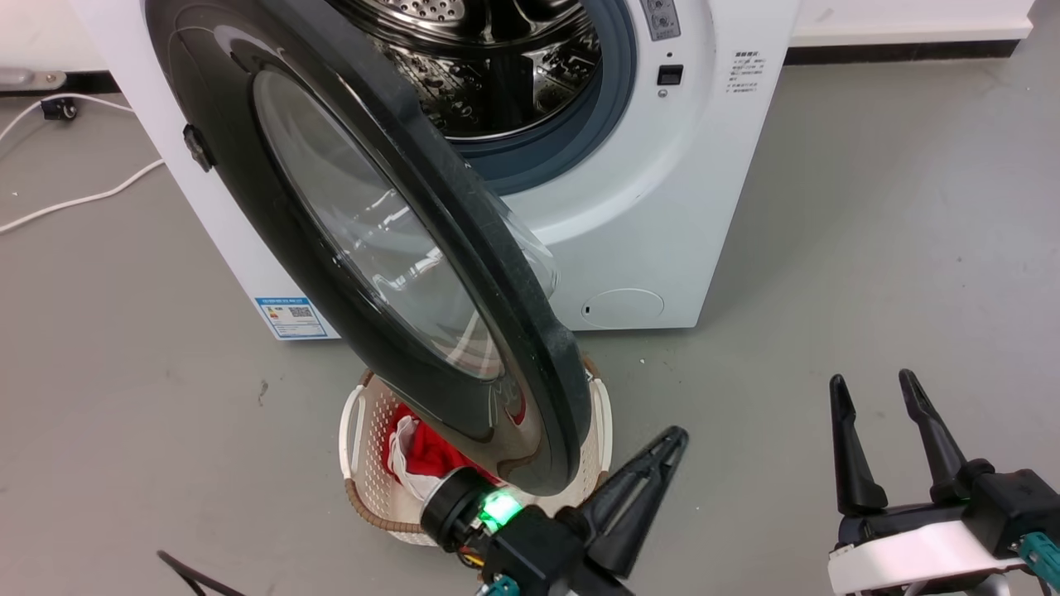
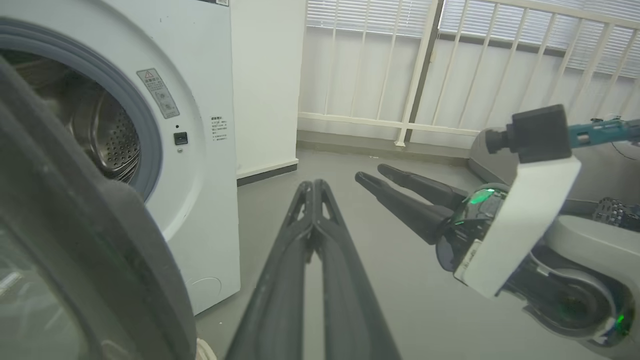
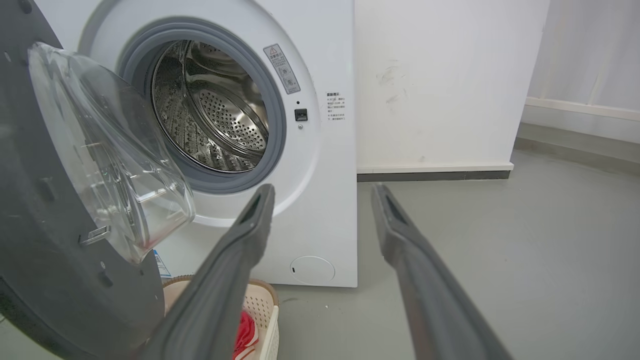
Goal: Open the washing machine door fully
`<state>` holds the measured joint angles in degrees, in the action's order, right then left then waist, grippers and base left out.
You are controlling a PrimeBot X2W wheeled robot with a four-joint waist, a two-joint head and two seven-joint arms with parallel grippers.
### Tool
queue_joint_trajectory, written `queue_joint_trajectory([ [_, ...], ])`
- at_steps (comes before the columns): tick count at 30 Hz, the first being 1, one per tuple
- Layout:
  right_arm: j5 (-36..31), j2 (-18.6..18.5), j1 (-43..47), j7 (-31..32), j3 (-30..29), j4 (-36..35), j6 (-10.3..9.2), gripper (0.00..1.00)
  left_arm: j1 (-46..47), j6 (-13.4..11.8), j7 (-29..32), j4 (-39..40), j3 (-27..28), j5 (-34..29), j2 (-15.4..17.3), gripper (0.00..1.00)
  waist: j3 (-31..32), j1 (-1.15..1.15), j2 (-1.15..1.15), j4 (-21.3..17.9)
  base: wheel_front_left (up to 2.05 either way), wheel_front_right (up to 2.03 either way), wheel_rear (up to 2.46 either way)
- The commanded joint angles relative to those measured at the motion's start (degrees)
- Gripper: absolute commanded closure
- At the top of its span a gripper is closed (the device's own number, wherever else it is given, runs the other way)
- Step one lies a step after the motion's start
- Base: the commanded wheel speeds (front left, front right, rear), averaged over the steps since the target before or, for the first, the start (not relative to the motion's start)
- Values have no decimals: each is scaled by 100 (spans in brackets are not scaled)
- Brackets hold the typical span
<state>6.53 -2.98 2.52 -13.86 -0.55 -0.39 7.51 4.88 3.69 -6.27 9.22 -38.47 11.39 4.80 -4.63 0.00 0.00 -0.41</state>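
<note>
1. Left claw [image 1: 675, 437], pinched shut and empty, sits just right of the door's [image 1: 373, 265] free edge. The door stands half open from the washer [image 1: 646, 207].
2. It should push the door's inner face steadily leftward.
3. Right claw [image 1: 872, 379], spread and empty, should hold off.

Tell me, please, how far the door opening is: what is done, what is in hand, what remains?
Done: the washing machine door is unlatched and stands partly swung out, the steel drum exposed. In hand: the left gripper, shut, sits beside the door's free edge; contact is unclear. The right gripper is open, apart. Left: swing the door wider, to its full opening.
</note>
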Motion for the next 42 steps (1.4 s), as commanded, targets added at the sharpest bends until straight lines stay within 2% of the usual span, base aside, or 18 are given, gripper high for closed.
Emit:
queue_joint_trajectory([
  [1,22,20,-59,-30,15,15,-4,0,30,-47,-53,-60,39,30,-13,100,-24,0,0,-8,0,0,0],
  [7,50,21,-121,-40,76,77,-4,0,348,-264,-216,-553,246,52,-83,100,-110,0,0,-79,0,0,0],
  [24,156,21,-258,-83,213,293,-4,0,1095,-607,-490,-1461,550,290,-143,100,-301,0,0,-263,0,0,0],
  [32,196,21,-240,-96,232,365,-4,0,1061,-762,-525,-1708,691,354,-80,100,-252,0,0,-270,0,0,0],
  [42,239,21,-206,-112,223,427,-4,0,588,-1058,-446,-1545,823,384,195,100,-166,0,0,-200,0,0,0],
])
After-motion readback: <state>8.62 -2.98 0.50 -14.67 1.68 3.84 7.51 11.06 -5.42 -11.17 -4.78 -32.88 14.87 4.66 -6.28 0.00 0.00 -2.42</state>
